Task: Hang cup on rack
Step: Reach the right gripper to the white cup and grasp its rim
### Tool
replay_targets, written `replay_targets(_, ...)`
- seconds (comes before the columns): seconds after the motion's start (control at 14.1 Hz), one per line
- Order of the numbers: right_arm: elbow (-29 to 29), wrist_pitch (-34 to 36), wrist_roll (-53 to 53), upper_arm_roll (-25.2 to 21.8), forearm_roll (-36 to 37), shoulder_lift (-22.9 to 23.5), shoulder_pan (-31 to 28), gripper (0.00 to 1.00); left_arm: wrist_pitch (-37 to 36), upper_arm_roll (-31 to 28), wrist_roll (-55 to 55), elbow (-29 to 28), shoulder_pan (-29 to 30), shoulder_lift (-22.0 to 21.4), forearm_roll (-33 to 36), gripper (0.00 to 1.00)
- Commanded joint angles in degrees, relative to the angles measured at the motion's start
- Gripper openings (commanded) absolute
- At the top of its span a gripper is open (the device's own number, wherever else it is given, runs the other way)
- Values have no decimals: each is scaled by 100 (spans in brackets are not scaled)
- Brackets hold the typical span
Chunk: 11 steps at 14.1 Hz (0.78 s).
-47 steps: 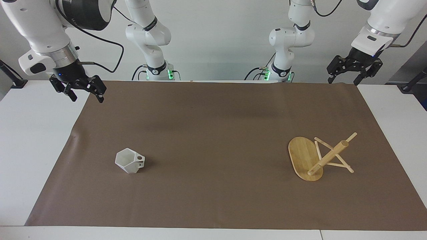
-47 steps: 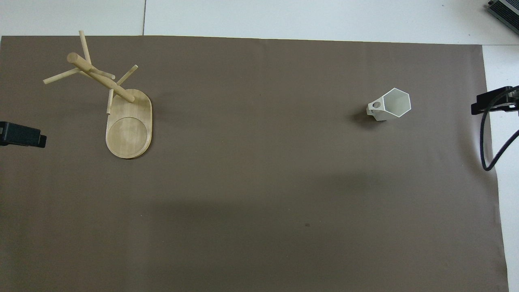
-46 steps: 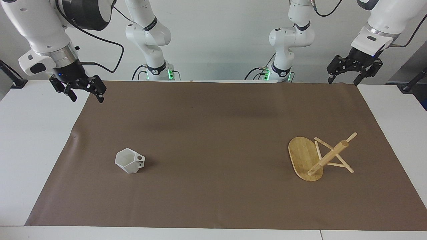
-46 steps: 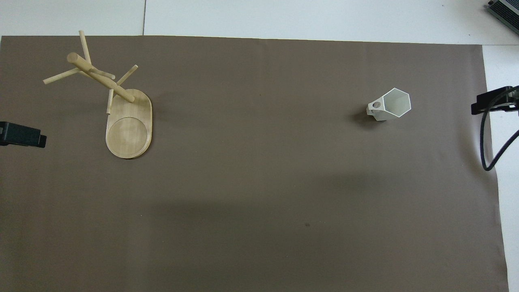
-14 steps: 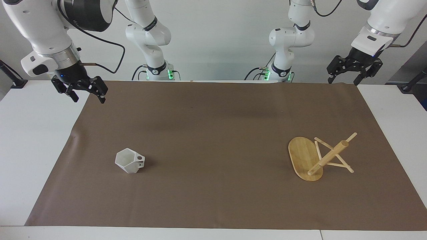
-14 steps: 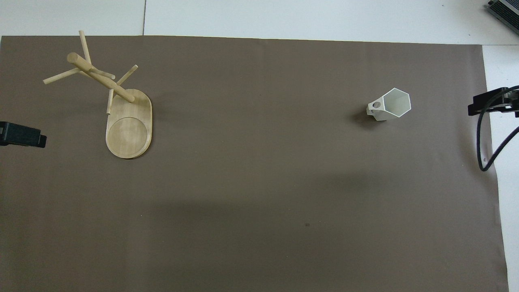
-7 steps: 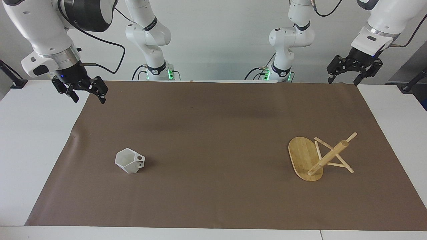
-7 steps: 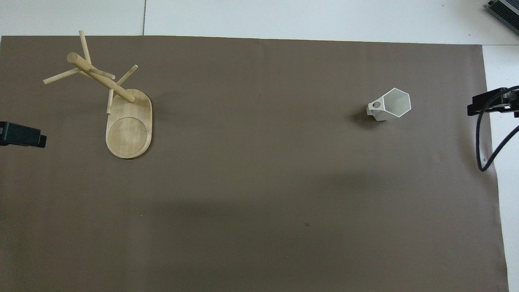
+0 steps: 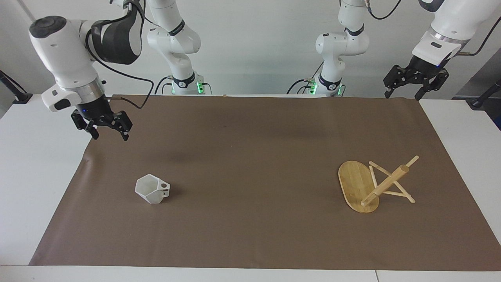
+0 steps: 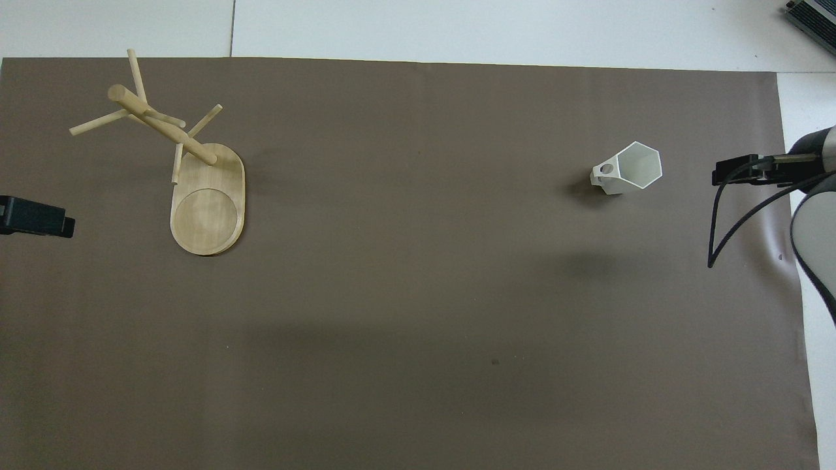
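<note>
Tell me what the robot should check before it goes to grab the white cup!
1. Right gripper open and empty: ok.
2. Right gripper over the cup: not ok, it hangs over the brown mat, near the edge at the right arm's end.
3. Cup upright, nothing touching it: ok.
4. Rack standing on its base: ok.
5. Pegs free of other cups: ok.
6. Left gripper out of the way: ok, waiting open near the mat's corner.
</note>
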State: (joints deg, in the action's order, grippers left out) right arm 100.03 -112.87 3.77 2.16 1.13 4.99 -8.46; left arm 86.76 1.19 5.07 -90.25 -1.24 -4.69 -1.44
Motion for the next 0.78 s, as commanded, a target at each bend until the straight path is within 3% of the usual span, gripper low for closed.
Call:
replay_targets(0.0,324,-585,116,4,1,203,-24,100,-62,30,-32,-106,19,-129,92,100)
replay_targets(0.71,333,-2044,116,39,1,1153,-15,100,-62,30,-32,-106,19,-129,92,100)
